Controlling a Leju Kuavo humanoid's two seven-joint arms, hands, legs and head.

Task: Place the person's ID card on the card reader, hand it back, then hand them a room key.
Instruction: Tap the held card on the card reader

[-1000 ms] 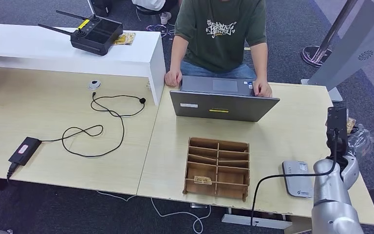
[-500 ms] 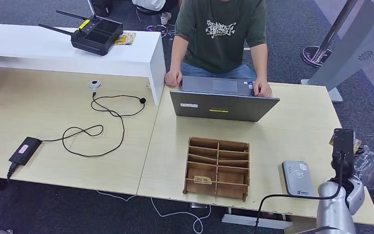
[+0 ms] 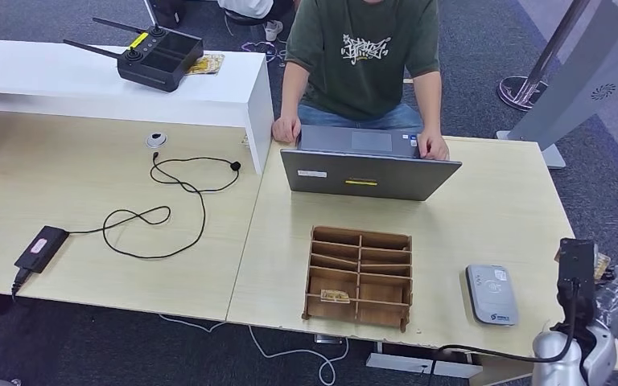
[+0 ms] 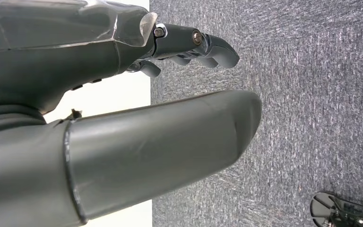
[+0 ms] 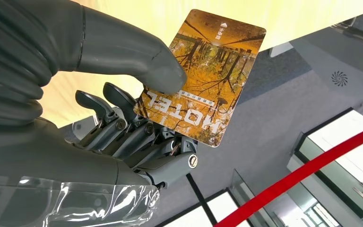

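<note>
My right hand [image 5: 123,118] pinches an orange card [image 5: 208,66] printed "HOTEL" between thumb and fingers. In the head view that hand [image 3: 611,296] is beyond the table's near right corner, with a sliver of the card [image 3: 602,264] showing beside the black wrist camera. The grey card reader [image 3: 492,294] lies flat on the table just left of the arm, nothing on it. A wooden divided tray [image 3: 360,277] holds one card [image 3: 335,297] in a front-left compartment. My left hand [image 4: 160,118] hangs above grey carpet, holding nothing, its fingers apart.
A person [image 3: 362,56] in a green shirt sits across the table with both hands at a grey laptop [image 3: 368,173]. A black controller [image 3: 159,55] sits on the white counter. A black cable [image 3: 161,213] and adapter [image 3: 40,248] lie on the left table.
My right arm has drawn back and down toward the table's near right corner, carrying the card with it. The person and the table items have stayed put.
</note>
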